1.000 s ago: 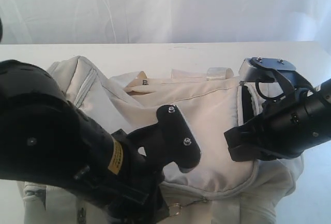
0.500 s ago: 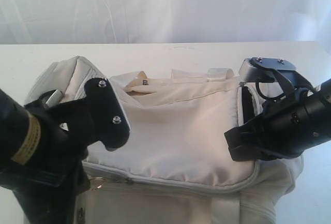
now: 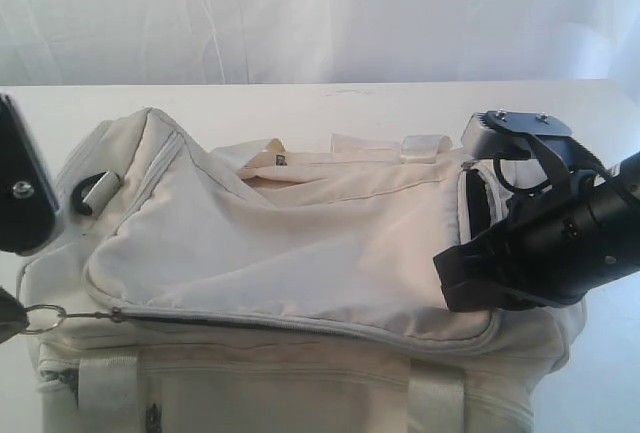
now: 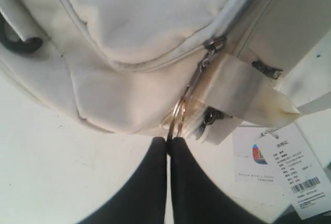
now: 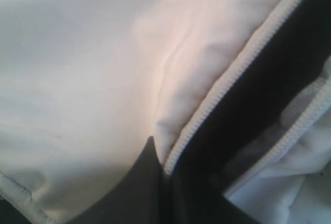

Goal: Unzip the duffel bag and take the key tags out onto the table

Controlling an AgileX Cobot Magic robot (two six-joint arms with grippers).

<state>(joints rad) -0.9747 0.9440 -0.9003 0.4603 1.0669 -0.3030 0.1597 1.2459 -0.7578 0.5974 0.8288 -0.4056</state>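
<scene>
Item: duffel bag (image 3: 300, 243), mid-surface (image 3: 300, 103), zip looks mostly open | your left fingers (image 4: 150, 182) clamp pull ring (image 4: 178, 115) | right fingers (image 5: 137, 188) pinch the bag's opening edge | key tags unseen, still to extract.

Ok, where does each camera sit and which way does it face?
Exterior: off the arms, looking across the duffel bag toward the backdrop; right arm shows.
Left wrist: behind the left claw, shut on the zipper ring.
Right wrist: behind the right claw, pinching the bag's zipper edge.
Shared: the ring, in exterior and left wrist.
</scene>
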